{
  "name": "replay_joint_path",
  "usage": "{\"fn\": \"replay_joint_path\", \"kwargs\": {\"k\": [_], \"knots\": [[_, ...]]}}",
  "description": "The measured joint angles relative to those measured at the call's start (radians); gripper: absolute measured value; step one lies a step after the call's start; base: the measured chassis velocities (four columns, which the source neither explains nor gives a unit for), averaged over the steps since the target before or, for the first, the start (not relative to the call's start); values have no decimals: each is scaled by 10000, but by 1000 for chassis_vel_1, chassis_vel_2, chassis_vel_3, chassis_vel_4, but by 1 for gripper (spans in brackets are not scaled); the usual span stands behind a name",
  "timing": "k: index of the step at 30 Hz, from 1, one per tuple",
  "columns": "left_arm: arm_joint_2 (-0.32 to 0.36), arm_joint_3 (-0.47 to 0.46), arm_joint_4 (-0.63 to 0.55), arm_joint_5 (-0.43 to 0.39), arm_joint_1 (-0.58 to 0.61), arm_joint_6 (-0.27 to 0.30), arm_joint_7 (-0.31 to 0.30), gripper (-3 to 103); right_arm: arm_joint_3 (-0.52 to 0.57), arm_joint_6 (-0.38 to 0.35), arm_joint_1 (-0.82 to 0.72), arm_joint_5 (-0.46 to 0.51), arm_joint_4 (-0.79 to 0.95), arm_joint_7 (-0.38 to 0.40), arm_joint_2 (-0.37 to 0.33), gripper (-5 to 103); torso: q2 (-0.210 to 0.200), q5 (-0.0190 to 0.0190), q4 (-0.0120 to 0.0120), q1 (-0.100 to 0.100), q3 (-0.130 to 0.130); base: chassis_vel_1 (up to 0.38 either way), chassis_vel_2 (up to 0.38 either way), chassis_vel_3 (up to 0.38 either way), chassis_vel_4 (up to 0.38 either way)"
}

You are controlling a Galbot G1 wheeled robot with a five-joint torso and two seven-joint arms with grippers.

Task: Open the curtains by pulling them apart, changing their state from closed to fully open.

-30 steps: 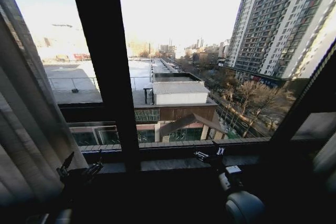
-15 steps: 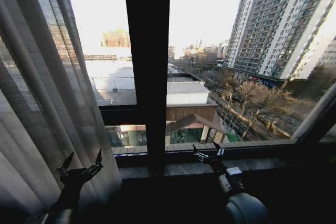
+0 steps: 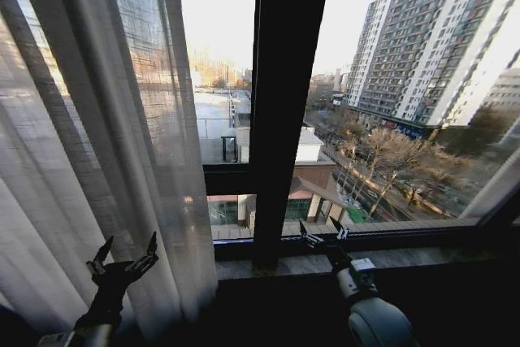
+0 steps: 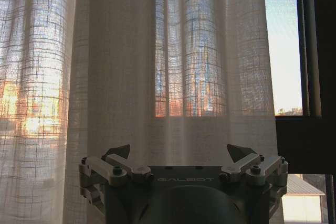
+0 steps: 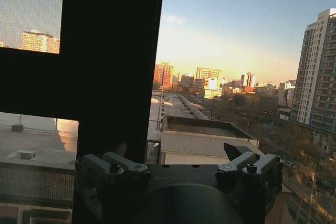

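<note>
One sheer curtain (image 3: pixel 89 144) is hanging at the left of the scene, its long pleats falling from the top down past the sill (image 3: pixel 390 259); from the left wrist it (image 4: pixel 131 72) is covering most of the glass, its edge sitting just beside the one dark window post (image 3: pixel 280 103). Two end effectors are showing, both low and near; the left end effector (image 3: pixel 123 256) is hovering in front of the curtain's lower folds, fingers spread wide and gripping nothing; whether it is touching the fabric I cannot tell. The right end effector (image 3: pixel 323 233) is pointing at the sill right of the post, its fingers also spread wide and empty; beyond the glass, one tall tower (image 3: pixel 422 38) is standing at far right.
</note>
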Motion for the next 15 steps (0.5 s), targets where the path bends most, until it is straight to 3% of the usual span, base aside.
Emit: {"fn": "replay_joint_path", "kwargs": {"k": [5,9,15], "knots": [[293,-260,0,-463,-625,813,-308,100,-43,10,14,-2,21,-2,29,100,0,-5,4,0,0,-12,-22,41,41],[850,-394,12,-959,-1833,1741,-901,100,-22,13,17,-2,41,-9,-20,100,0,-17,1,1,0,0,0,0,0],[1137,-382,375,-1042,-2311,2046,-1393,100,85,21,-67,21,81,-9,-107,100,0,-12,2,2,0,-1,6,-4,-18]]}}
